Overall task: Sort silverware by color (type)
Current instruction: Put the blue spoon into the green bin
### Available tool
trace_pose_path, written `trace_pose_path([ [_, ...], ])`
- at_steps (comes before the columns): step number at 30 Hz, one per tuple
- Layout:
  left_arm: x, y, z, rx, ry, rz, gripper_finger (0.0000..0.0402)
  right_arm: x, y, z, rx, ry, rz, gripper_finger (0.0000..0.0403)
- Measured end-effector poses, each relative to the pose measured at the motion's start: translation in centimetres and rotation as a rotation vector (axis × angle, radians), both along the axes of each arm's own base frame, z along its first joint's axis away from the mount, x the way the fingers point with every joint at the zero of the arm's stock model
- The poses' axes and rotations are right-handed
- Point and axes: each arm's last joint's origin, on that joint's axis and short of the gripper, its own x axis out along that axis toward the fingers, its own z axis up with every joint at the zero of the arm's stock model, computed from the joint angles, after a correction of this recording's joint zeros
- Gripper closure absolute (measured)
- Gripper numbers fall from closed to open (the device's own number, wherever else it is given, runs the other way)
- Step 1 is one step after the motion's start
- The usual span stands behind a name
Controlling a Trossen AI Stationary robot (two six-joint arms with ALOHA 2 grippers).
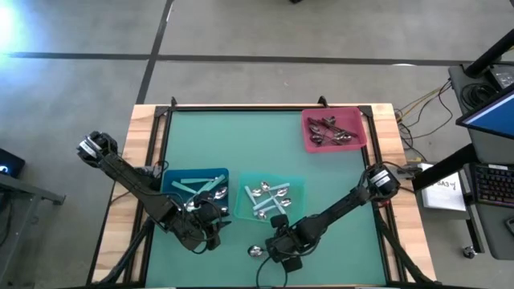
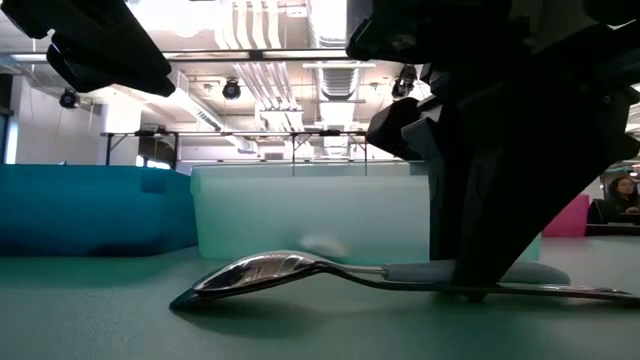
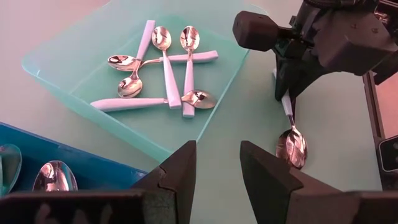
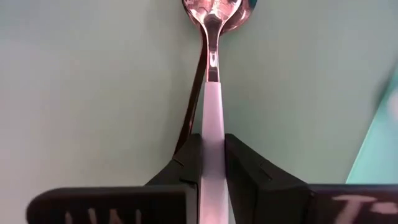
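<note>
Teal-handled spoon [image 4: 211,81] pinched between the right gripper [image 4: 211,163] fingers, handle clamped snug on both sides, shiny bowl poking out past the tips. Bowl resting on the green table [image 1: 241,136], handle end at the jaws, seen from the low view. Sitting down around 6 o'clock on the table, just below the pale teal bin [image 1: 299,186].

Left gripper [image 3: 217,163] nearby at about 7 o'clock, fingers parted with a clear gap and nothing between them, hovering by the corner where the blue bin [image 1: 218,172] meets the teal one.

Inside the pale teal bin: a handful of matching spoons [image 3: 163,68], mirror-bright bowls, light teal handles, crisscrossed over each other. Blue bin at 8 o'clock with shiny silver spoons [image 3: 55,176], plus what looks like a couple of pale handles in the high view, hard to say for sure. Pink bin [image 1: 357,120] way up at 1 o'clock, well apart from the rest, holding a tangle of dark spoons [image 1: 329,131].
</note>
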Motion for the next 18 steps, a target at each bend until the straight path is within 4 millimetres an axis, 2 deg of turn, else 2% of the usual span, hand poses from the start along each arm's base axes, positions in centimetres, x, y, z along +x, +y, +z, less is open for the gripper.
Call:
trace_pose_path([
  [7,0.0,0.0,0.0,-0.001,0.0,0.0,0.0293,-0.4,-0.3,1.3,0.003,-0.001,-0.012,0.037],
  [13,0.0,0.0,0.0,-0.001,-0.001,0.0,0.0293,-0.8,-0.3,4.2,0.099,-0.055,-0.023,0.037],
  [18,0.0,0.0,0.0,0.001,0.001,0.0,0.0293,-1.4,-0.9,7.1,0.069,-0.142,-0.07,0.037],
])
